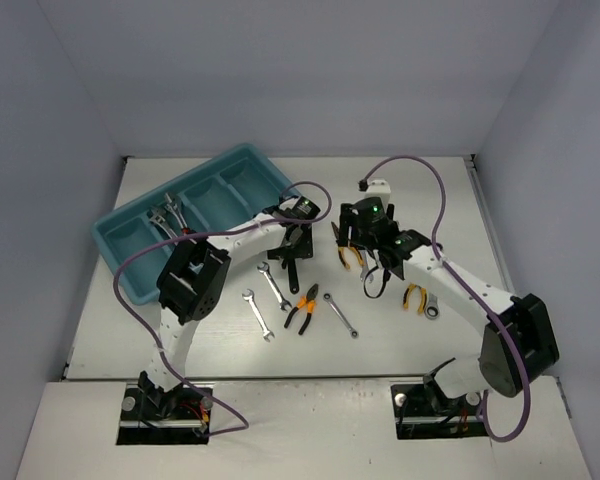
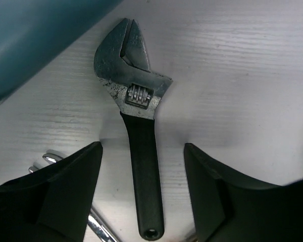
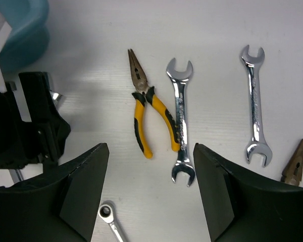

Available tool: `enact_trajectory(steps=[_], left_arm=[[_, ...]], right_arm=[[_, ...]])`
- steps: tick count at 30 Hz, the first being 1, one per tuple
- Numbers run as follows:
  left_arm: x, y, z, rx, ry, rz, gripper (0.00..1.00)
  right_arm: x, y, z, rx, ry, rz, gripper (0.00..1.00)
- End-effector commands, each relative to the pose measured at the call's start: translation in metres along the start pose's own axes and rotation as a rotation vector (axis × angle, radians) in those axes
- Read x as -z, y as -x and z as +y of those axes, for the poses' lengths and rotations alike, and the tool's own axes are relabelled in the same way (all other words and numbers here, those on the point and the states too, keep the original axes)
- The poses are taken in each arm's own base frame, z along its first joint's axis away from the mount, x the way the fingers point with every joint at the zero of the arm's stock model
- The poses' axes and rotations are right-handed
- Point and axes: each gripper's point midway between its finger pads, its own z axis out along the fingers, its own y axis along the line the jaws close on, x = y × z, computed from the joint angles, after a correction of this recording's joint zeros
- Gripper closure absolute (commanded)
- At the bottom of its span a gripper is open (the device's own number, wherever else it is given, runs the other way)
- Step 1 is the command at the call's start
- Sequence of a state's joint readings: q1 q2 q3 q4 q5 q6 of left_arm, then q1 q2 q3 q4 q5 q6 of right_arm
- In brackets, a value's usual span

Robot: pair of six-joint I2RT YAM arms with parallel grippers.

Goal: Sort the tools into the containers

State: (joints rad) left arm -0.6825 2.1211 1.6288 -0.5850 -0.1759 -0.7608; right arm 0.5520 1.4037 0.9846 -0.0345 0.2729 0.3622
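Note:
A black-handled adjustable wrench lies flat on the table, its head toward the teal tray. My left gripper is open, one finger on each side of the handle with a gap on both sides. My right gripper is open over bare table with nothing between its fingers. Just beyond it lie yellow-handled pliers and a silver wrench. In the top view the left gripper and right gripper hang mid-table. The tray holds a few tools.
Loose on the table are two silver wrenches, pliers, a ratchet wrench, orange-handled pliers by the left gripper, and yellow-handled pliers with a small wrench. A second wrench lies right of the first.

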Motion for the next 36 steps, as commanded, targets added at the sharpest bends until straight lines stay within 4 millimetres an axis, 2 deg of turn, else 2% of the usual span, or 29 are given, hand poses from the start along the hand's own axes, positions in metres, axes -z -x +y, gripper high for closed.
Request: enact_trajectory(steps=[1, 7, 12, 15, 17, 20, 24, 31, 36], left_arm=[[0.016, 0.018, -0.008, 0.039, -0.017, -0.04, 0.46], [0.002, 0.007, -0.006, 0.011, 0.006, 0.018, 0.59], [-0.012, -0.005, 0.0, 0.013, 0.025, 0.07, 0.74], [-0.018, -0.009, 0.002, 0.007, 0.024, 0.093, 0.96], [-0.018, -0.01, 0.0, -0.001, 0.013, 0.1, 1.0], [-0.002, -0.002, -0.017, -0.019, -0.045, 0.077, 1.0], [0.03, 0.013, -0.032, -0.03, -0.109, 0.018, 1.0], [0.069, 0.042, -0.035, -0.036, -0.154, -0.078, 1.0], [0.08, 0.048, -0.036, -0.029, -0.17, -0.101, 1.0]], right_arm=[[0.01, -0.004, -0.012, -0.009, -0.019, -0.01, 0.35], [0.014, -0.011, -0.017, -0.025, -0.027, -0.005, 0.35], [0.016, -0.011, -0.018, -0.034, -0.025, -0.01, 0.35], [0.016, -0.012, -0.02, -0.028, -0.028, -0.01, 0.35], [0.017, -0.012, -0.02, -0.027, -0.028, -0.008, 0.35], [0.019, -0.01, -0.022, -0.025, -0.033, -0.015, 0.35], [0.022, -0.007, -0.028, -0.03, -0.045, -0.029, 0.35], [0.025, -0.003, -0.029, -0.029, -0.038, -0.039, 0.35], [0.026, -0.001, -0.027, -0.027, -0.033, -0.043, 0.35]])
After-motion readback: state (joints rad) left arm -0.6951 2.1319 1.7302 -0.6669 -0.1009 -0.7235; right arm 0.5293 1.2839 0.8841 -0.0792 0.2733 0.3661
